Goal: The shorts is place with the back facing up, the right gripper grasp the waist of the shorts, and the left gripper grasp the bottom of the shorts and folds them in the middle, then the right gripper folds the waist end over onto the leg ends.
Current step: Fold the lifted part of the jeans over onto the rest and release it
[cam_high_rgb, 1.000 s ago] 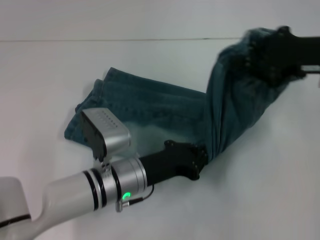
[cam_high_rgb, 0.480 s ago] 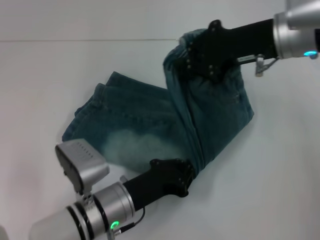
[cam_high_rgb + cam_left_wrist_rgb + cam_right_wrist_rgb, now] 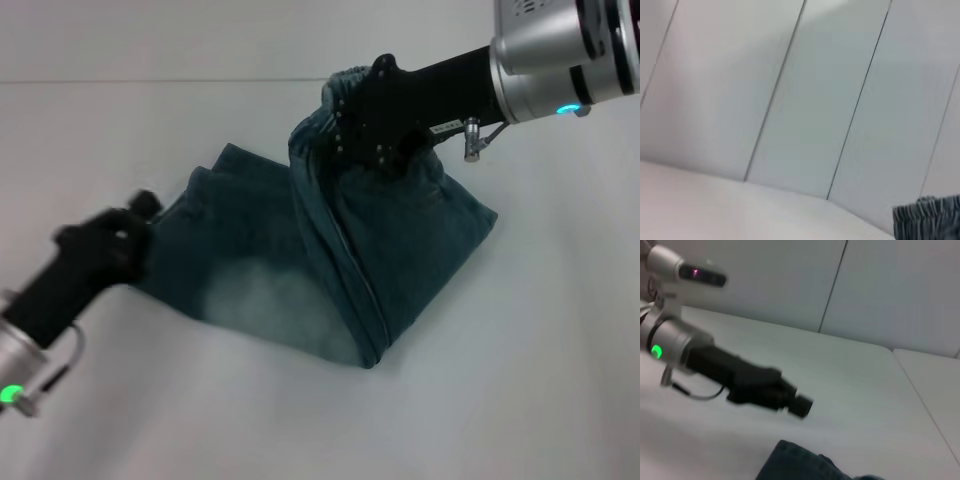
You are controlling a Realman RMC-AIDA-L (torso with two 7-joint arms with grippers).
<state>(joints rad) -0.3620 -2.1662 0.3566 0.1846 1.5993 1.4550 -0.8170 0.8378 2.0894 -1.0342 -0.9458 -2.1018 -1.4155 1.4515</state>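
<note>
On the white table [image 3: 540,380] the denim shorts [image 3: 400,250] lie partly folded; they serve as the landmark for all else. One layer of the shorts lies flat on the table, its pale faded patch showing toward the robot's side; a second layer is drawn up and over it, forming a long crease that runs down the middle of the cloth to the near corner.

At the far end of the shorts the right gripper [image 3: 372,118] is clamped on the gathered waist [image 3: 335,85], holding that elastic edge lifted above the flat layer; the black fingers are closed into the bunched denim, and the silver wrist with its blue-green light reaches away from the shorts toward the robot's right.

At the leg end of the shorts, on the robot's left, the left gripper [image 3: 125,235] sits just beside the edge of the cloth; it is blurred, so I cannot tell whether its fingers are apart or together, nor whether they touch the denim; its arm slants away from the shorts toward the near left corner of the head view, a green light on the wrist.

From the right wrist camera the left gripper [image 3: 790,400] shows as a dark blurred shape over the table, with a dark edge of the shorts [image 3: 800,462] close below the camera; from the left wrist camera only a ribbed piece of the waist [image 3: 930,220] shows, before a pale panelled wall [image 3: 790,90].
</note>
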